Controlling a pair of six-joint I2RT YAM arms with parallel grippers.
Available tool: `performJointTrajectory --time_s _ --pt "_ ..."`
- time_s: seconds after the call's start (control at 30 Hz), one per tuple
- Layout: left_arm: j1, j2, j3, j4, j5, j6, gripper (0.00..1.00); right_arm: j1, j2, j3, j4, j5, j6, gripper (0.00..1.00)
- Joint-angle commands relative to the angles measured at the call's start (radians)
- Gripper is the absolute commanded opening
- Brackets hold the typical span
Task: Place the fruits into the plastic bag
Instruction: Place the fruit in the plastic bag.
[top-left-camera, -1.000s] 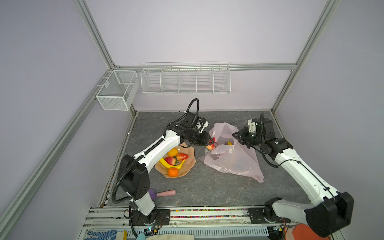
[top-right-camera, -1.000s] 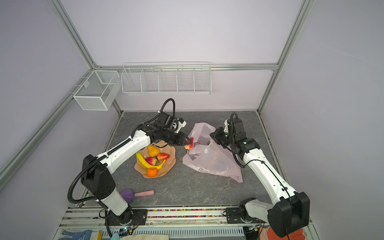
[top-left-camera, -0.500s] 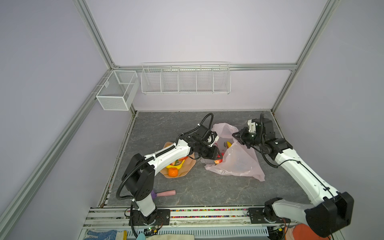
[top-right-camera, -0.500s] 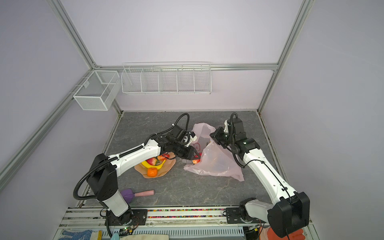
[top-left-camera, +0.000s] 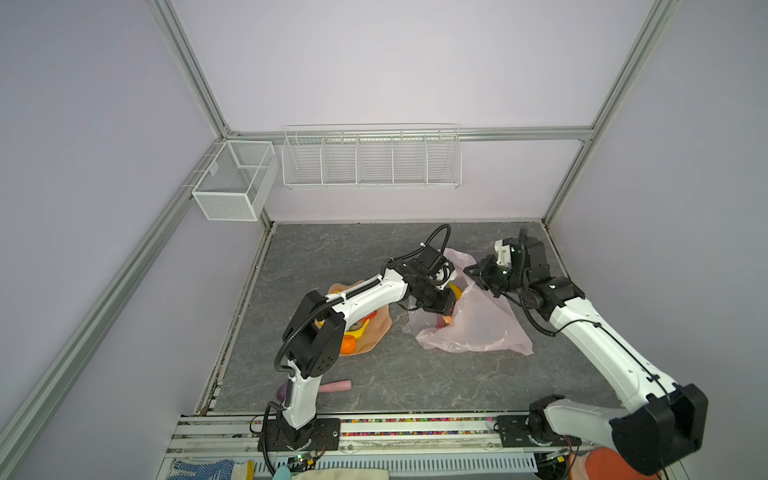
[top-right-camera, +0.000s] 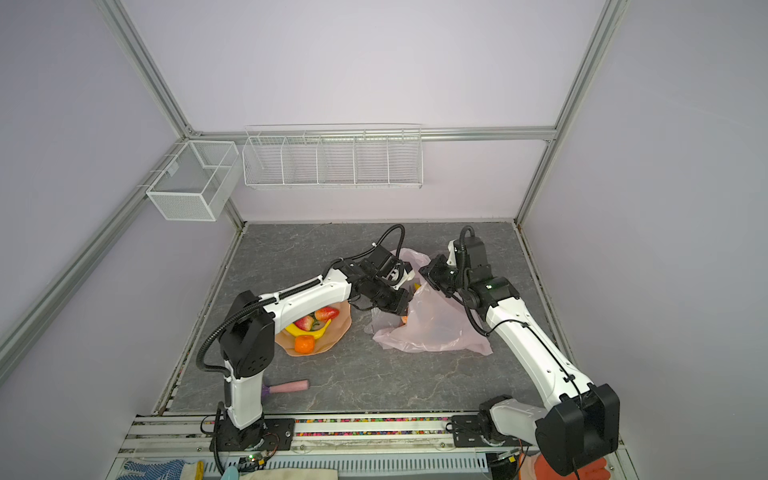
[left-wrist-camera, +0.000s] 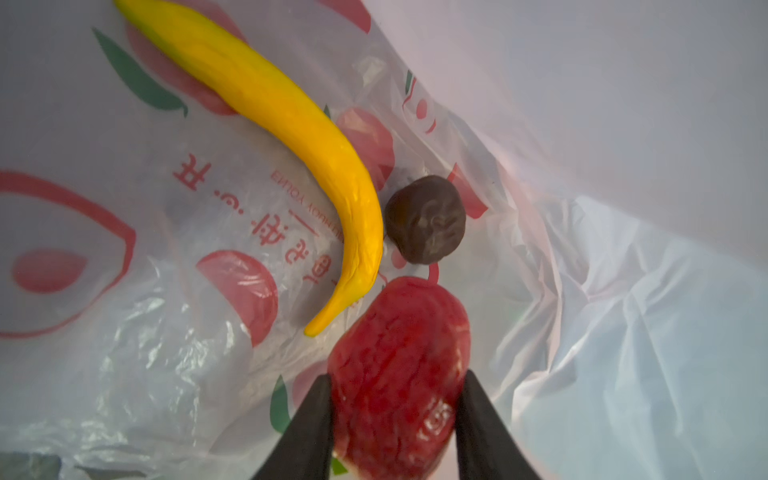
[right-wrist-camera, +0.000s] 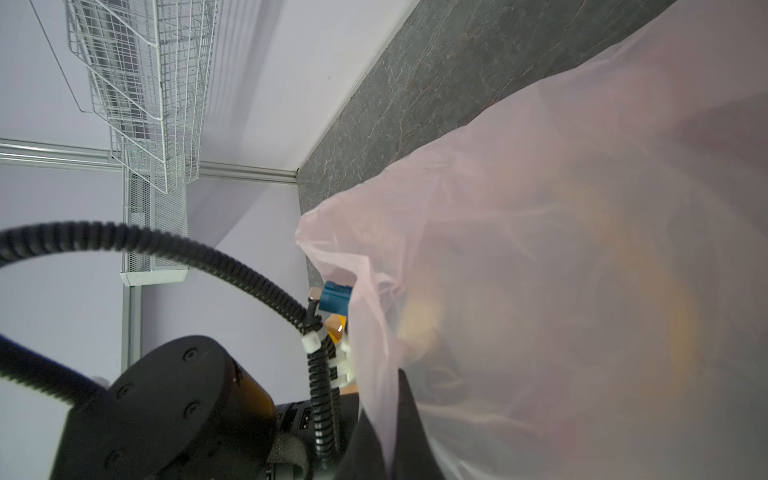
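The pink plastic bag (top-left-camera: 478, 328) (top-right-camera: 432, 328) lies on the grey floor. My right gripper (top-left-camera: 476, 276) (right-wrist-camera: 386, 399) is shut on its upper rim and holds the mouth up. My left gripper (top-right-camera: 399, 309) (left-wrist-camera: 397, 376) reaches inside the mouth, shut on a red fruit (left-wrist-camera: 399, 374). A yellow banana (left-wrist-camera: 291, 116) and a dark round fruit (left-wrist-camera: 424, 224) lie inside on the bag's printed film (left-wrist-camera: 166, 374). On the peach dish (top-right-camera: 336, 332) left of the bag are a banana (top-right-camera: 309, 331), an orange (top-right-camera: 304, 344) and two red fruits (top-right-camera: 327, 312).
A brush with a pink handle (top-right-camera: 286, 387) lies on the floor near the left arm's base. Two white wire baskets (top-left-camera: 370, 158) (top-left-camera: 232, 183) hang on the back and left walls. The left arm stretches over the dish.
My left gripper has carried the red fruit from beside the dish rightward and down into the bag's mouth. The right gripper has kept its hold on the rim.
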Motion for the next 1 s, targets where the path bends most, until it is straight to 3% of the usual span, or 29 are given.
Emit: performJointTrajectory --time_s 0.0,0.27,0.43,0.53,0.63,0.73,0.77,0.97 --pt "-0.009 0.054 0.078 -0.012 0.038 0.012 0.10 0.005 -0.023 -0.036 0.038 -0.012 0.028 0.07" --pt "-0.085 0.179 0.202 0.040 0.140 -0.065 0.10 0.003 -0.043 -0.090 0.130 -0.027 0.072 0.07" --pt "-0.127 0.235 0.250 0.105 0.202 -0.144 0.16 -0.010 -0.068 -0.126 0.177 -0.027 0.105 0.07" --pt "-0.141 0.268 0.319 0.013 0.165 -0.102 0.30 -0.011 -0.075 -0.142 0.196 -0.029 0.120 0.07" --pt "-0.143 0.249 0.291 0.045 0.171 -0.114 0.66 -0.013 -0.073 -0.145 0.193 -0.038 0.120 0.07" --pt "-0.141 0.221 0.271 0.052 0.159 -0.121 0.83 -0.018 -0.083 -0.146 0.187 -0.038 0.117 0.07" --pt "-0.141 0.211 0.264 0.051 0.149 -0.124 0.97 -0.018 -0.085 -0.144 0.181 -0.036 0.113 0.07" --pt "-0.117 0.131 0.196 0.022 0.068 -0.144 1.00 -0.030 -0.104 -0.134 0.132 -0.030 0.095 0.07"
